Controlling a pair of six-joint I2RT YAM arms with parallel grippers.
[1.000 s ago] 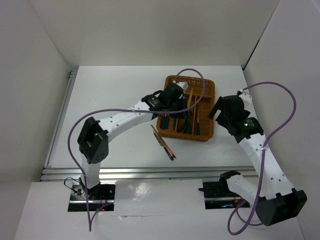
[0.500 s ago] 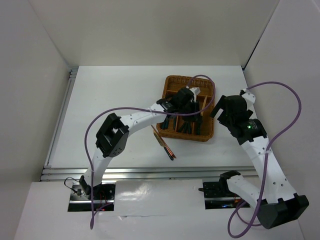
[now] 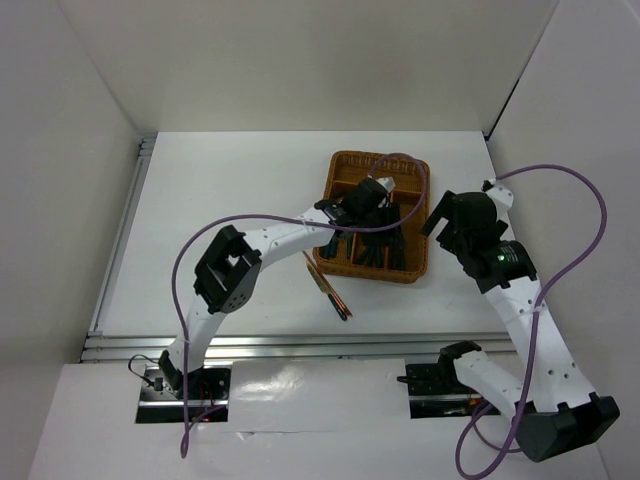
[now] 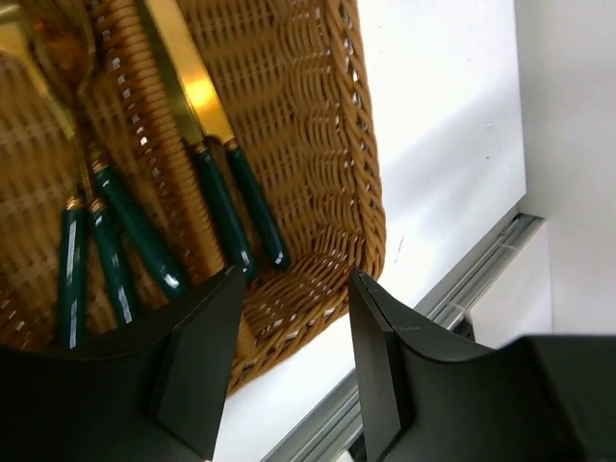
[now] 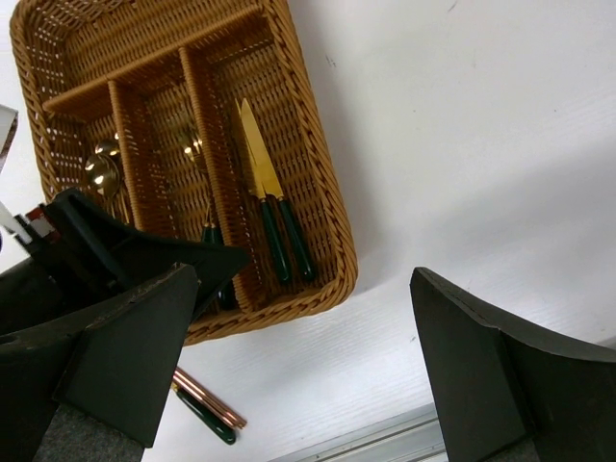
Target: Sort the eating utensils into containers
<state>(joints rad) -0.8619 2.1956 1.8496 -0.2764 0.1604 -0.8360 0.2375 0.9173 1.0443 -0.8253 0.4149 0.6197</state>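
The brown wicker tray (image 3: 345,162) stands at the table's centre right. My left gripper (image 3: 383,200) hovers open and empty over its middle; in the left wrist view its jaws (image 4: 294,289) frame the tray's near wall (image 4: 318,144). Two gold knives (image 4: 207,106) with green handles lie in the right compartment, and spoons (image 4: 58,58) lie in the one beside it. My right gripper (image 3: 447,215) is open wide and empty, just right of the tray (image 5: 332,241). Brown chopsticks (image 3: 325,282) and one dark-handled utensil (image 5: 204,416) lie on the table in front of the tray.
White walls close the table on the left, back and right. A metal rail (image 3: 250,345) runs along the near edge. Purple cables (image 3: 575,250) loop from both arms. My left forearm (image 3: 280,232) stretches over the table left of the tray.
My left gripper has moved a little to the right over the tray's middle. My right arm has shifted only slightly.
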